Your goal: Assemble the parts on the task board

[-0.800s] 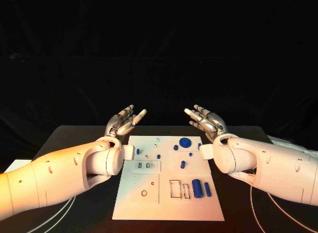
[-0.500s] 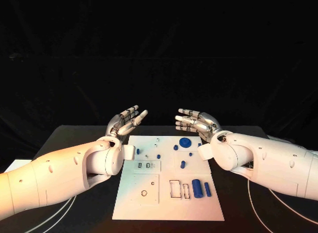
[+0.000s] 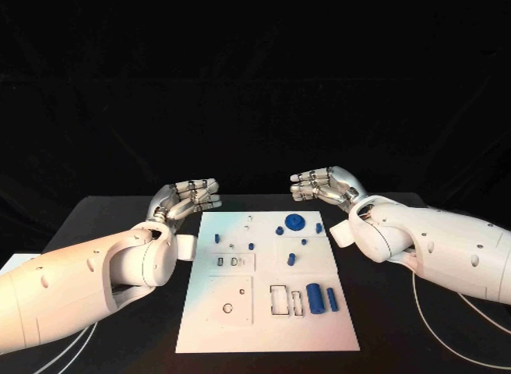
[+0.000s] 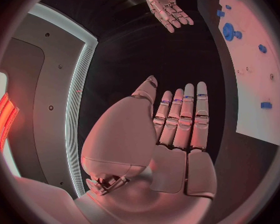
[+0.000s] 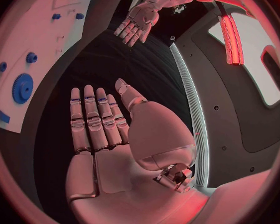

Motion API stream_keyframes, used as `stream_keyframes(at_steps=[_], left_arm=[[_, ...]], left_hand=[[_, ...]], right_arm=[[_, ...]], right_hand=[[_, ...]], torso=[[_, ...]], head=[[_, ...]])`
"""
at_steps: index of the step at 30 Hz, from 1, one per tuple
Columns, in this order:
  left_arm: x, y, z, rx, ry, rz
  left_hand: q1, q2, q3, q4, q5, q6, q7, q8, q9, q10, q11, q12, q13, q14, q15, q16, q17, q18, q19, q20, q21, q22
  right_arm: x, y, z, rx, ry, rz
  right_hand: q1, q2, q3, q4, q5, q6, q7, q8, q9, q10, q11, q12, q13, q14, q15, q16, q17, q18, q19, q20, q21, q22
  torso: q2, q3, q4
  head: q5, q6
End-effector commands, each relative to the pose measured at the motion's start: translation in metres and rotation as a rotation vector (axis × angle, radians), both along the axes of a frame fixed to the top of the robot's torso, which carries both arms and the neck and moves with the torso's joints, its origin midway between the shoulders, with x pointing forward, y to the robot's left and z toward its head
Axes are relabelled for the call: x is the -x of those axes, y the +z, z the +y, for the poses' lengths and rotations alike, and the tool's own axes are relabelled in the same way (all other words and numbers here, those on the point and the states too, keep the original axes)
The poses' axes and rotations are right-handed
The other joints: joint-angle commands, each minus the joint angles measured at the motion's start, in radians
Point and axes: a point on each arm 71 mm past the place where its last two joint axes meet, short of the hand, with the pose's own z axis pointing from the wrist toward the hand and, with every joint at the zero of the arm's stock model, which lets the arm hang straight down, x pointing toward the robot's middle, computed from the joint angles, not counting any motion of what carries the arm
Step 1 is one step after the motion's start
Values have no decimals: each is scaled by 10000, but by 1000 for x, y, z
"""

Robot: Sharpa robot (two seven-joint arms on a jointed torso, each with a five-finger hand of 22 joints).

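Observation:
The white task board (image 3: pixel 267 323) lies in the middle of the black table. On its far part sit a blue gear (image 3: pixel 295 220) and several small blue pieces; a long blue cylinder (image 3: pixel 314 296) and a thinner blue bar (image 3: pixel 332 300) lie near its right edge. My left hand (image 3: pixel 186 196) hovers off the board's far left corner and holds nothing. Over the far right corner my right hand (image 3: pixel 326 185) hovers, also with nothing in it. In the wrist views each hand's fingers (image 4: pixel 184 117) (image 5: pixel 93 117) are stretched out, and the board (image 4: pixel 258 74) (image 5: pixel 37 40) lies beside them.
Several dark outlined slots (image 3: pixel 280 300) and holes mark the board's near half. Black table surface (image 3: pixel 110 226) runs along both sides of the board. White cables (image 3: pixel 435 327) lie on the table under my right arm.
Both hands have turned their fingers inward. The left hand has shifted a little beside the board's far corner; the right hand's fingers now point toward the left.

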Motion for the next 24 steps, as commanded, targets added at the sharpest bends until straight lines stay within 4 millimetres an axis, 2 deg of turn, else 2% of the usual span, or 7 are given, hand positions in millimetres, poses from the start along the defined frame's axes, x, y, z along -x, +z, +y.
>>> stream_keyframes(at_steps=[1, 5, 10, 14, 16, 17, 24], left_arm=[[4, 7, -2, 203, -435, -153], [11, 13, -2, 303, -697, -193], [22, 22, -6, 432, -1249, -332], [30, 29, -12, 551, -1664, -415], [34, 32, -14, 615, -1821, -438], [37, 34, -16, 667, -1930, -454], [45, 45, -23, 867, -2282, -583]], left_hand=[[407, 86, 451, -465, -74, 1248, -263, 106, 8, 1616, -368, -134, -7, 1441, -428, 156, 313, 205, 1629, -455, 348, 91], [303, -10, 546, -480, -93, 1393, -310, 21, -4, 1848, -425, -332, -7, 1827, -552, 201, 528, 185, 1961, -571, 457, 149], [127, -156, 548, -461, -102, 1443, -306, -98, -24, 1976, -441, -523, -3, 2104, -615, 226, 758, 171, 2197, -647, 540, 203], [2, -231, 496, -424, -110, 1423, -285, -166, -36, 1978, -421, -608, -1, 2128, -604, 193, 842, 157, 2236, -646, 536, 209], [-54, -265, 468, -412, -111, 1390, -263, -214, -46, 1944, -400, -663, -2, 2107, -586, 156, 882, 147, 2239, -639, 522, 206], [-103, -298, 436, -403, -111, 1366, -247, -251, -51, 1914, -381, -698, -1, 2072, -565, 116, 910, 138, 2228, -627, 500, 199], [-291, -404, 260, -384, -90, 1287, -183, -377, -59, 1796, -314, -740, 10, 1957, -492, -34, 1018, 117, 2165, -568, 387, 153]], right_arm=[[-1, 10, -2, 1523, 215, -1205], [-4, 17, -4, 2765, 482, -1546], [-7, 24, -5, 5096, 952, -2095], [-7, 28, 0, 7129, 1337, -2559], [-7, 29, 3, 8039, 1490, -2725], [-7, 31, 5, 8619, 1574, -2802], [-10, 39, 13, 10606, 1768, -3082]], right_hand=[[-158, -153, 843, -423, 77, 1083, -174, -45, 36, 1083, -244, -160, 23, 1114, -289, -100, 36, 234, 790, -225, 169, -25], [-301, -320, 1153, -489, 152, 1251, -229, -80, 43, 1282, -320, -169, 28, 1614, -434, -25, 87, 233, 1196, -386, 307, 9], [-311, -639, 1397, -490, 108, 1422, -344, -87, 56, 1564, -467, -154, 43, 2493, -744, 225, 232, 221, 2246, -815, 857, 201], [-132, -938, 1331, -477, -23, 1644, -520, -62, 80, 1859, -694, -152, 47, 3811, -1205, 821, 572, 211, 3590, -1414, 1840, 647], [-102, -1028, 1282, -448, -56, 1704, -588, -76, 77, 1935, -774, -168, 40, 4286, -1350, 1040, 714, 195, 3961, -1616, 2222, 838], [-90, -1087, 1236, -425, -48, 1742, -643, -82, 75, 1984, -842, -170, 39, 4878, -1452, 1385, 909, 207, 4281, -1792, 2537, 996], [-250, -1264, 1340, -187, -114, 1822, -752, -128, 41, 1970, -931, -185, 34, 5093, -1620, 3587, 2310, 135, 4651, -2028, 3796, 1714]], torso=[[270, 17, 61], [468, 33, 112], [781, 65, 179], [989, 89, 235], [1087, 104, 256], [1161, 117, 273], [1461, 145, 322]], head=[[-50, 43], [-94, 92], [-157, 156], [-212, 239], [-249, 236], [-287, 216], [-402, 300]])
